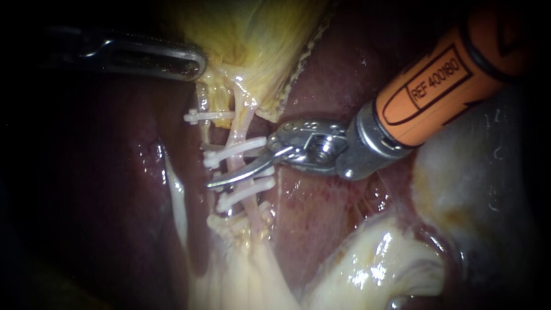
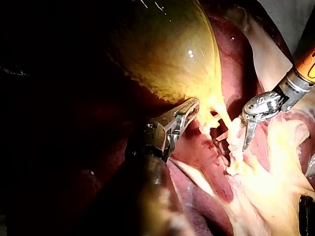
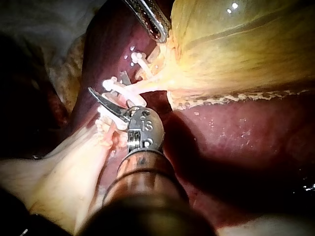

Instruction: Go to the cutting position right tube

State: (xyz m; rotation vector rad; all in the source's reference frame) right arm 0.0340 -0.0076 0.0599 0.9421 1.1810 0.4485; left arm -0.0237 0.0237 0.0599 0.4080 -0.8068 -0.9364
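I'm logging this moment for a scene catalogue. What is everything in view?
gallbladder: one, yellow-green, above the clips
liver: one, dark red, beneath everything
tube: one plainly seen, pale pink, running down from the gallbladder
clips: at least three, white, lying crosswise along the tube
fatty tissue: pale yellowish-white, below the tube
left instrument: one, dark metal, pincer shut on the gallbladder's lower edge
right instrument: one, orange shaft, pincer open at the tube between two clips
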